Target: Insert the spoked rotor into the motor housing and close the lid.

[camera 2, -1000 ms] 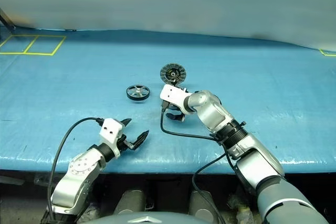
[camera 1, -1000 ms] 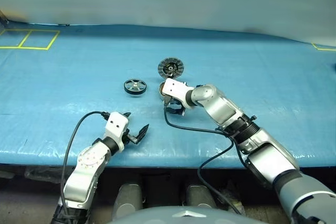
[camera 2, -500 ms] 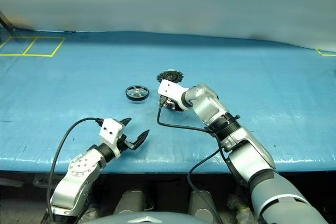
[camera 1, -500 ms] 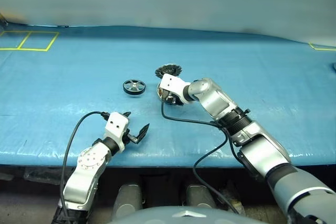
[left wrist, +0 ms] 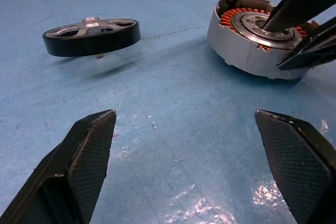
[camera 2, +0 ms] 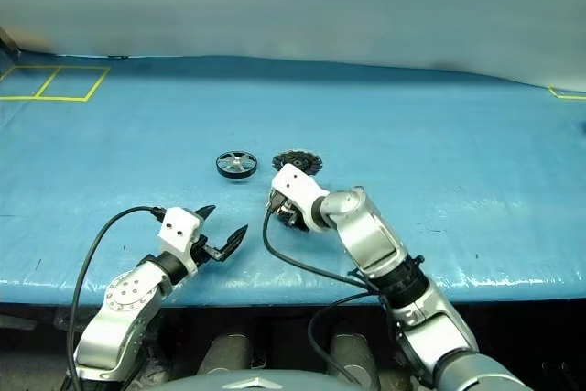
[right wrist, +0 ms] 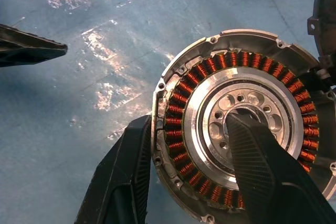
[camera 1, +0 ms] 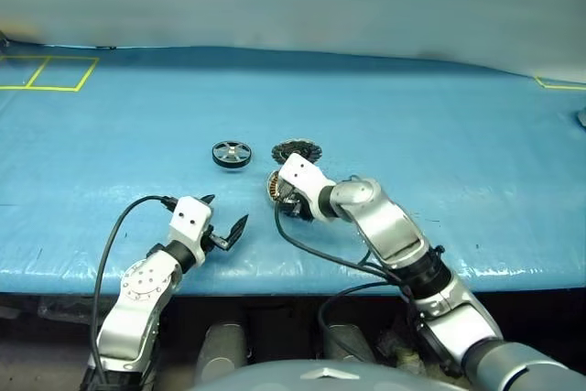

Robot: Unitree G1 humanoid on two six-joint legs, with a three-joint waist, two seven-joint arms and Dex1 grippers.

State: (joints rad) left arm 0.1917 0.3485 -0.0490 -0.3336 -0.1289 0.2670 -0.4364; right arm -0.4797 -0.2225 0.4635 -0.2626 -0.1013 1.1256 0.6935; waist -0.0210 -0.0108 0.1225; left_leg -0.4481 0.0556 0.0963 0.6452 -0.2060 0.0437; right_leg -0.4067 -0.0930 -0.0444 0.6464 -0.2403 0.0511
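Note:
The motor housing (right wrist: 181, 109), a silver shell with copper windings, sits on the blue table near the middle. My right gripper (right wrist: 189, 124) is shut on it, one finger outside the wall and the other on the grey hub. Just behind the housing is the lid (camera 1: 295, 149), touching its far rim. The spoked rotor (camera 1: 232, 153), a black ring with silver spokes, lies flat to the left of the lid. My left gripper (camera 1: 224, 212) stands open over bare table, nearer the front edge, with the rotor (left wrist: 92, 35) and housing (left wrist: 247, 59) ahead of it.
A blue sheet covers the table (camera 1: 439, 135). Yellow tape squares (camera 1: 46, 72) mark the far left corner. A black cable (camera 1: 311, 249) loops from my right wrist across the front of the table.
My right gripper closed on the housing and drew it back toward the front edge. The lid, first tilted up behind it, came nearer and lies lower. The left gripper stayed put.

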